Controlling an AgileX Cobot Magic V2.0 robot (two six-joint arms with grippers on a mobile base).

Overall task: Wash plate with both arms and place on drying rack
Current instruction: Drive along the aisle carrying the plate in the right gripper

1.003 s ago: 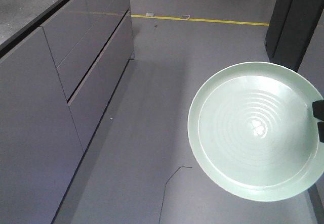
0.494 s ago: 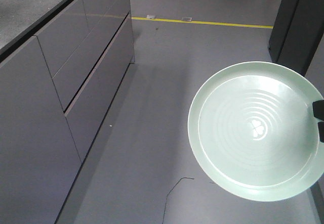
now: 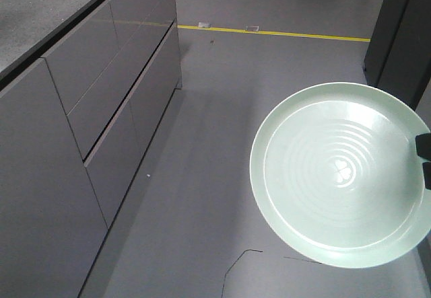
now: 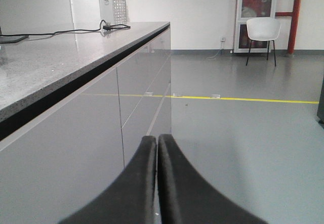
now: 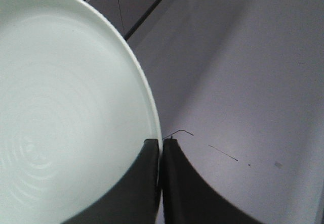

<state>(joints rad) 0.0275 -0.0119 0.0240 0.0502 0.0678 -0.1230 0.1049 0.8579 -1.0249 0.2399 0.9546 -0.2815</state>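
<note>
Plate (image 5: 66, 97) hangs above the floor (image 5: 243, 82), its rim pinched edge-on between the jaws of the right gripper (image 5: 161, 143) — probably stiff, glossy, slippery when wet, breakable; the rim suits gripping. Left gripper (image 4: 157, 139) jaws pressed together, empty.

Bright, soft lamp glare on plate (image 3: 340, 173)

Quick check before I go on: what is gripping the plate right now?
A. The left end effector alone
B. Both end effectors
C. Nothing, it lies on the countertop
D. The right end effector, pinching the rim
D: in the right wrist view the right end effector is shut over the rim of the plate, while the left wrist view shows the left end effector shut on nothing.
</note>
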